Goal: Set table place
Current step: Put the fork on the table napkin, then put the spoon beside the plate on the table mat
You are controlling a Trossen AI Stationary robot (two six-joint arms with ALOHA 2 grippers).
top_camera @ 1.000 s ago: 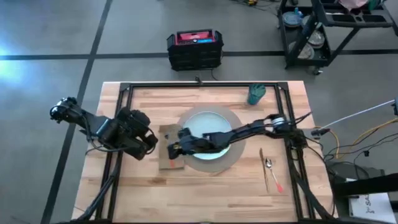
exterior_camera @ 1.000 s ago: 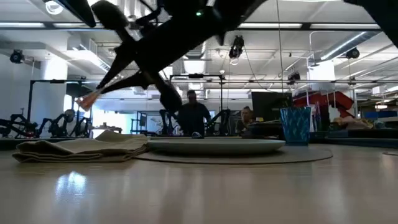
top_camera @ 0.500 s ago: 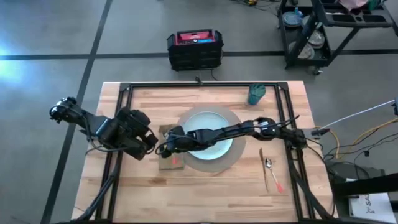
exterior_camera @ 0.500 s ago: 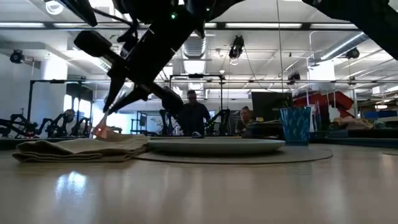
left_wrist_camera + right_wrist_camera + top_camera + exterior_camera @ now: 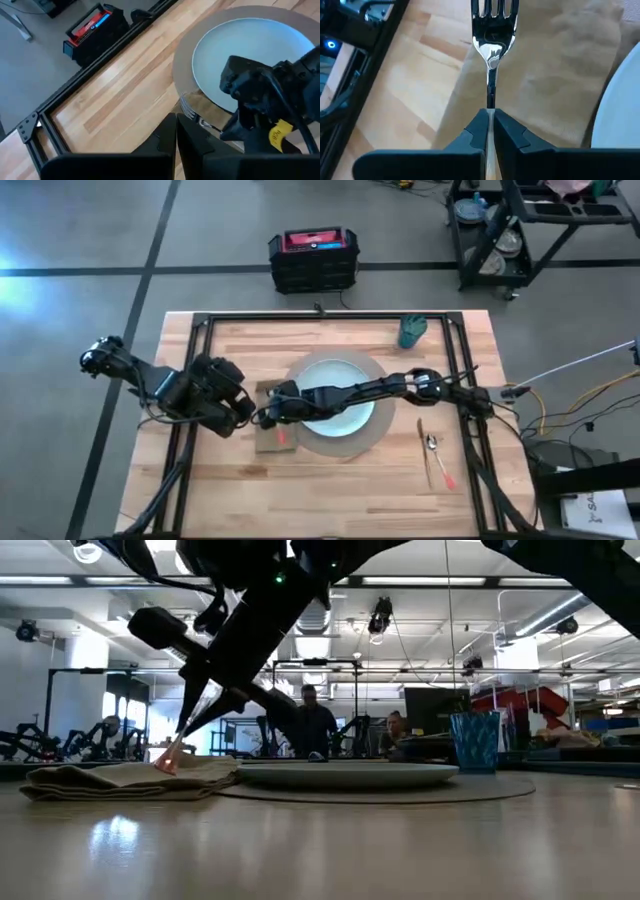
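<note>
One right pincer (image 5: 489, 131) pinches the fork (image 5: 493, 37) over the napkin (image 5: 555, 75).

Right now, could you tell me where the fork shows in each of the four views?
High view: fork, orange handle over the napkin, left of the plate.
Low view: orange handle tip touching the napkin.
Left wrist view: tines beside the plate.
Right wrist view: centre, held by the right gripper.
Shared landmark: the napkin.

Even overhead light from ceiling strips. In the low view, the near table (image 5: 330, 850) is out of focus with soft glare patches below the napkin (image 5: 130, 780); arms above it read as dark silhouettes. The fork (image 5: 492, 30) shows mirror highlights. Floor left of the table carries a bluish glare.
</note>
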